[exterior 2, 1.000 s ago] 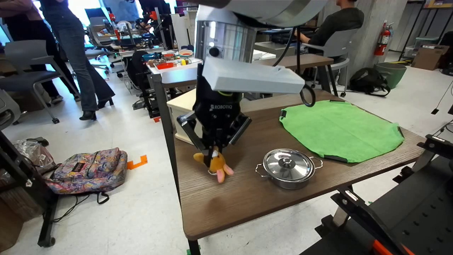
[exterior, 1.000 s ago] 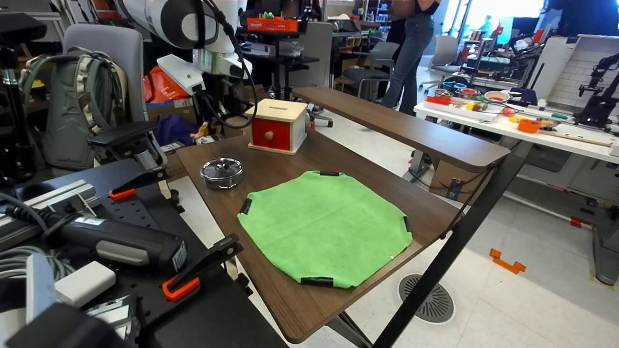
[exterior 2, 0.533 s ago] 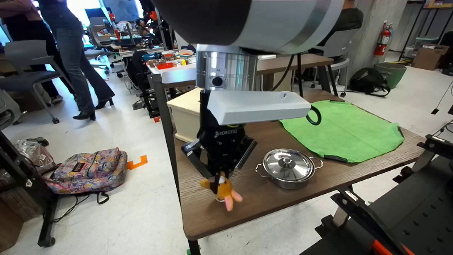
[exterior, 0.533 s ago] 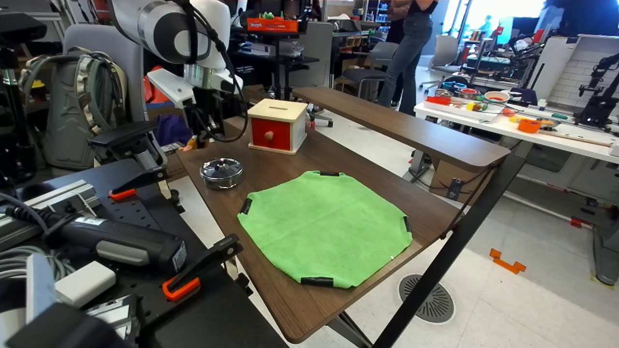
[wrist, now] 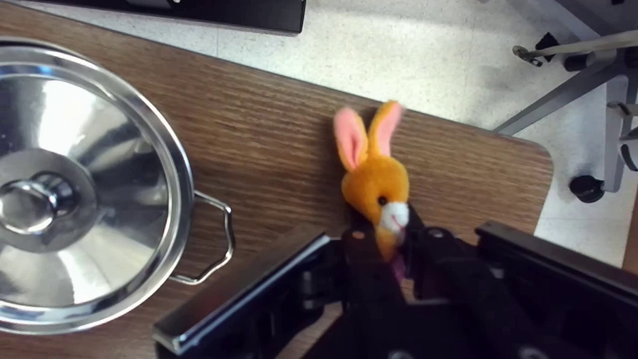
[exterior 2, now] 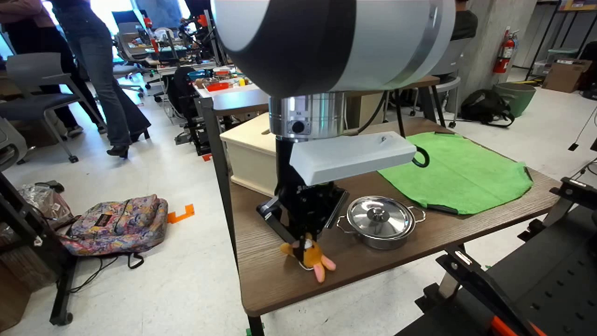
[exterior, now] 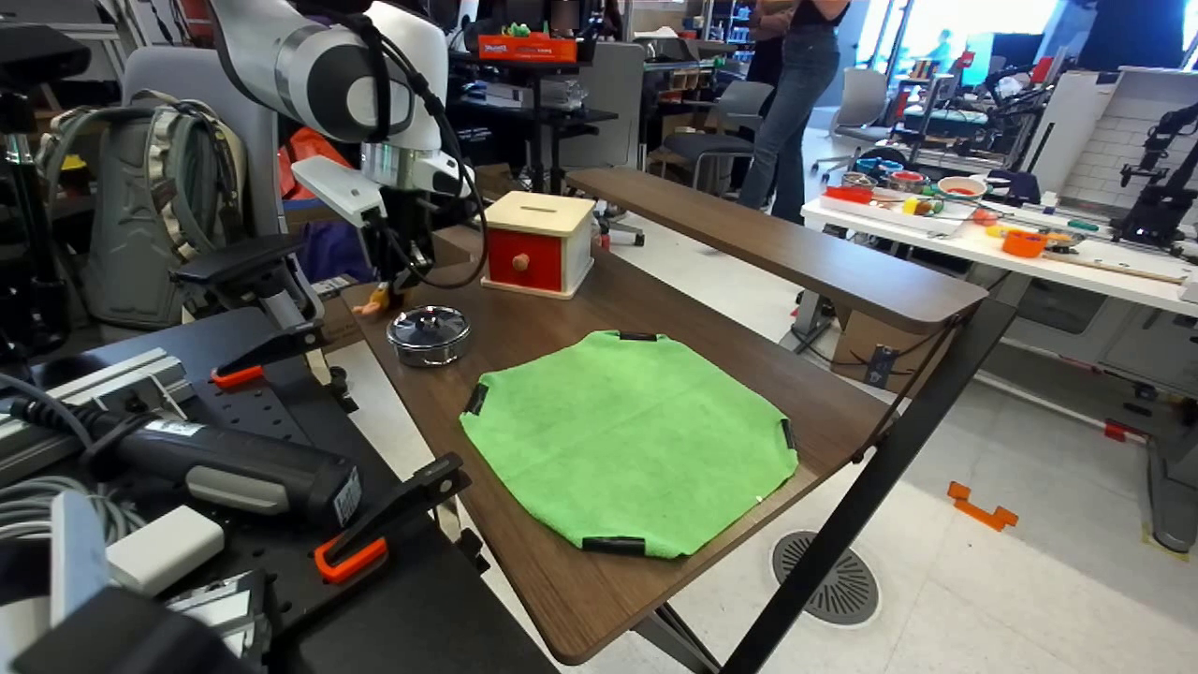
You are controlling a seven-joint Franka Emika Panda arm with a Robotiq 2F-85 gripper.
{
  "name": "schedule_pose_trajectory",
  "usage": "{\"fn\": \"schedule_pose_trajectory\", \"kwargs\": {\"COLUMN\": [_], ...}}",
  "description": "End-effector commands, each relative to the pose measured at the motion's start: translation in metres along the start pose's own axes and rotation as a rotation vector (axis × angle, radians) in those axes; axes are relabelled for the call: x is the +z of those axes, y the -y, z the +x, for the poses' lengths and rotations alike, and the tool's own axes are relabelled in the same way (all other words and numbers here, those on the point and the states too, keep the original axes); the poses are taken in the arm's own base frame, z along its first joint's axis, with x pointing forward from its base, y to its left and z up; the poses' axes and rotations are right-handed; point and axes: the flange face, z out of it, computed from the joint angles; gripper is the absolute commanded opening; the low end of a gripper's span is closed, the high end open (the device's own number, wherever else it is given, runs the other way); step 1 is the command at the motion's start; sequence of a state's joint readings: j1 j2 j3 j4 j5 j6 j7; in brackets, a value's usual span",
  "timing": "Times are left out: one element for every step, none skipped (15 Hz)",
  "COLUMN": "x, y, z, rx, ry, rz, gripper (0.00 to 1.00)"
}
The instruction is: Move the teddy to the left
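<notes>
While claw (wrist: 386,223) pinches teddy (wrist: 376,184), long axis toward table edge (wrist: 279,82), ears foremost.

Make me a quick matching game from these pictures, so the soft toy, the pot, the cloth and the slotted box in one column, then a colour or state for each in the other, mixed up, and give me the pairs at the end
Column one
1. soft toy
2. pot
3. cloth
4. slotted box

Column two
A. green and spread out flat
B. pale, with a red face
C. held in the gripper
D. shiny metal, with its lid on

Right pairs: 1-C, 2-D, 3-A, 4-B
</notes>
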State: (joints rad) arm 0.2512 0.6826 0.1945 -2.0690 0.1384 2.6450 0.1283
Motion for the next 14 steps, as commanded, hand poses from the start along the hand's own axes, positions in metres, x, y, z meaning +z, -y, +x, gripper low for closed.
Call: {"fn": "schedule_pose_trajectory", "kwargs": {"x": [-0.001,-0.005,-0.009,-0.014,-0.02,-0.026,-0.037,-0.046,-0.062,-0.076,-0.091,-0.1,-0.074,-0.086], "y": [-0.001,-0.001,-0.002,-0.002,-0.002,-0.003,-0.002,-0.001,0.003,0.006,0.008,0.007,0.004,0.006], "z": [0.008,0.011,0.013,0.016,0.019,0.023,0.027,0.03,0.033,0.035,0.032,0.029,0.037,0.035], "rx": [0.017,0.022,0.026,0.032,0.04,0.05,0.06,0.066,0.07,0.069,0.072,0.07,0.056,0.055], "ry": [-0.003,-0.011,-0.019,-0.025,-0.029,-0.035,-0.047,-0.054,-0.071,-0.087,-0.067,-0.033,-0.066,-0.054], "rz": [-0.042,-0.046,-0.051,-0.053,-0.059,-0.054,-0.054,-0.053,-0.045,-0.039,-0.036,-0.037,-0.031,-0.034], "gripper": [0.47,0.54,0.62,0.69,0.75,0.84,0.9,0.98,1.0,1.0,1.0,1.0,1.0,1.0]}}
